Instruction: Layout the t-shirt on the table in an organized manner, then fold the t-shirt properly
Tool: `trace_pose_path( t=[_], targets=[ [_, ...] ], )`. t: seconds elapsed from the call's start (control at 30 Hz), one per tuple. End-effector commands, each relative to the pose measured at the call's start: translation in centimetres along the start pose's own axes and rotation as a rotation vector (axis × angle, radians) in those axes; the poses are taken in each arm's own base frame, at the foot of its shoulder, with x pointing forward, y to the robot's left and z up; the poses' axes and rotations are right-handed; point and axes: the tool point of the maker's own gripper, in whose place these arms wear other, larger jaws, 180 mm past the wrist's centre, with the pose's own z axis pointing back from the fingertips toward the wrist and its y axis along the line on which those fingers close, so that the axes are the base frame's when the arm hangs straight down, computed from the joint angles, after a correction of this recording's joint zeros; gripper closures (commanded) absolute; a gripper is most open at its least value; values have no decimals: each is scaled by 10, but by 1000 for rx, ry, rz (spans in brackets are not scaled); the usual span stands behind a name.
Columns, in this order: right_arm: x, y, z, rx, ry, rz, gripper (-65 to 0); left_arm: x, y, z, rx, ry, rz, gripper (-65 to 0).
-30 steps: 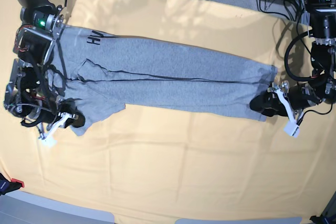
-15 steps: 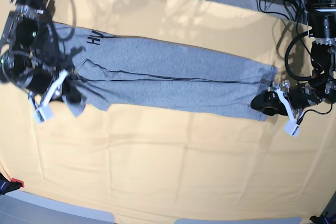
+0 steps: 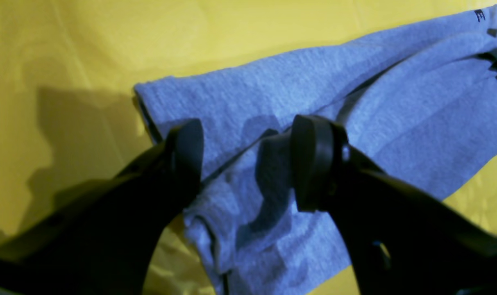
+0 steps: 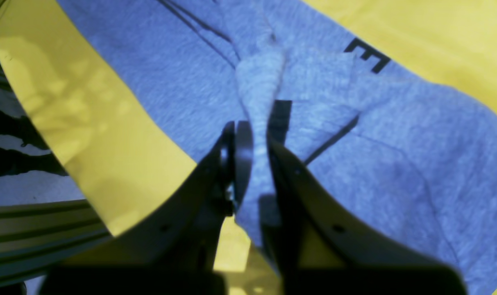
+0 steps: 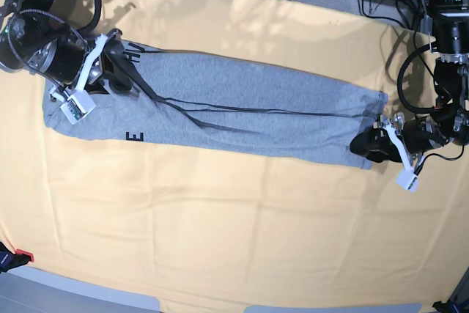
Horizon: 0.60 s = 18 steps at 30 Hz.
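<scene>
Grey t-shirt (image 5: 242,111) folded lengthwise, lettering showing.

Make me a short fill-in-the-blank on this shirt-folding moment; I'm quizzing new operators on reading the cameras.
1. The right gripper is shut on a bunched fold of the ____.
2. The left gripper has its jaws ____ over the t-shirt end.
3. The table is draped in ____ cloth.
4. The black letter visible at the shirt's near edge in the base view is ____.

Answers: t-shirt; open; yellow-orange; E
</scene>
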Motion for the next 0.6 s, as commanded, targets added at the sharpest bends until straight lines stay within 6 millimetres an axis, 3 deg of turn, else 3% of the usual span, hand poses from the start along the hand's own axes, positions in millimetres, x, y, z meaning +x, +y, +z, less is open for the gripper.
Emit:
trace_pose_path(
  t=[0.0,0.23,0.57],
  targets=[
    [2,0,5,-2,3,27,0,23,2,11,5,-62,-32,-351],
    [-24,-3,14,-10,116,40,0,35,5,14,21,-81,-29,-351],
    [-49,-17,10,-27,188,-25,0,73,11,30,48,-111,-87,-351]
  ],
)
